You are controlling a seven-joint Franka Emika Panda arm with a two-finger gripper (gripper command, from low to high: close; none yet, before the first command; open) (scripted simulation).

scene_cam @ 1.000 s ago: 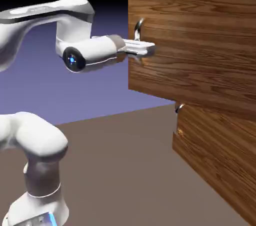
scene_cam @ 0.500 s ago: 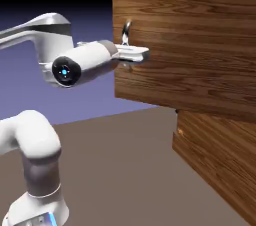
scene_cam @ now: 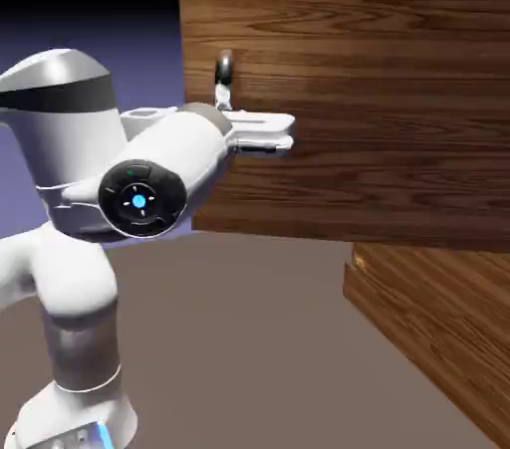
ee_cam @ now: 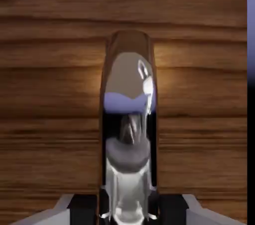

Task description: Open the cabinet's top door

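We keep our arm [scene_cam: 90, 198] folded, forearm level, wrist turned toward the exterior view's right, and our gripper [scene_cam: 231, 120] clamped tight, fingers [ee_cam: 84, 209] nearly together.

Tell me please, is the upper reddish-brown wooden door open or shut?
Open: the upper reddish-brown wooden door stands swung out, well past the lower wooden panel.

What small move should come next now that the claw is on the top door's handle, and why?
Probably keep pulling the handle back along the door's arc. The claw is shut on it, fingers on either side, and the top door already stands swung out from the cabinet, overhanging the lower panel. It looks only partly open, so more travel on the same curve seems right.
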